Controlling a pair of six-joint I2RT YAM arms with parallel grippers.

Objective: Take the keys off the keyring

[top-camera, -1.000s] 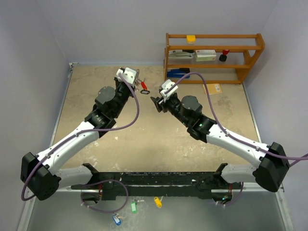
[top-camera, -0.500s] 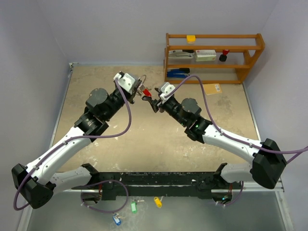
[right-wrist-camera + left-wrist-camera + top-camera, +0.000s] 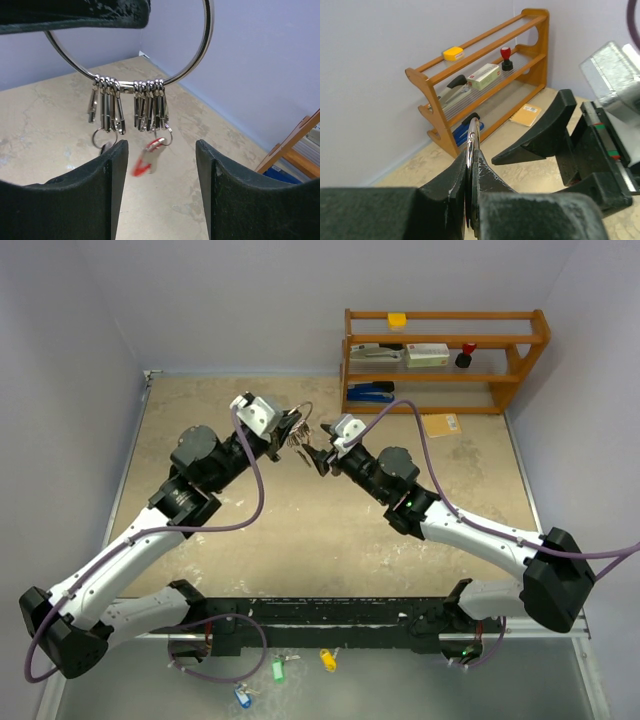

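Illumination was even and diffuse; shadows beneath the arms [image 3: 470, 530] were soft. The keyring [image 3: 206, 35] carried glare at 2 o'clock. The red-tagged key [image 3: 145, 160] was blurred. The left fingers [image 3: 445, 195] at 6 o'clock were defocused.

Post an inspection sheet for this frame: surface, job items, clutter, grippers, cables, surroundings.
Surface: beige table, mottled and scuffed.
Job's things: keyring held in the air; keys hang in two bunches from its lower arc, red tag beneath.
Clutter: green key, yellow key, blue key below the bases in the top view; tan packet by the shelf.
Grippers: left gripper shut on the keyring; right gripper open, facing the keys.
Cables: left cable and right cable, purple, looping loose off the arms.
Surroundings: wooden shelf with small office items; plain walls.
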